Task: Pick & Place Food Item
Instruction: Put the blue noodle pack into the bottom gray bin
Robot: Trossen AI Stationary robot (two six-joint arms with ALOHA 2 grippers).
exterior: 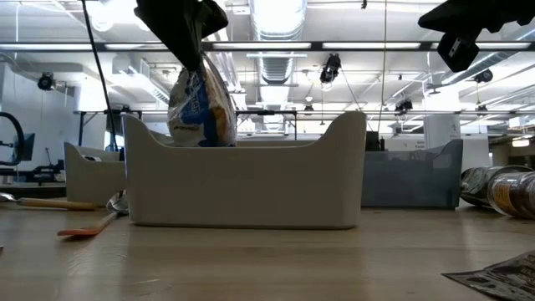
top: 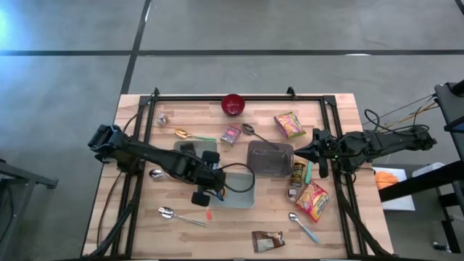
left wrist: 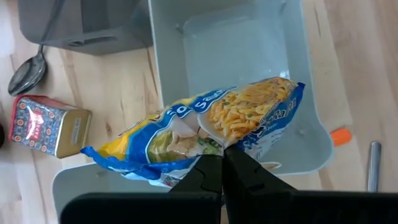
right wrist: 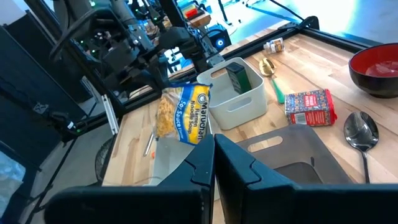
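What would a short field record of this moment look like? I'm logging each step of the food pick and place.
held item: noodle packet, pinched at its edge
holder: left gripper, shut on the packet
packet position: hanging above the light grey bin, not resting in it
right gripper: shut, holding nothing, over the dark grey bin
nearby on table: red tin, red bowl, spoon
stage: packet lifted, not yet released

Left gripper (left wrist: 222, 167) over mid-table, fingers pinched closed — right gripper (right wrist: 214, 163) idle, fingers together
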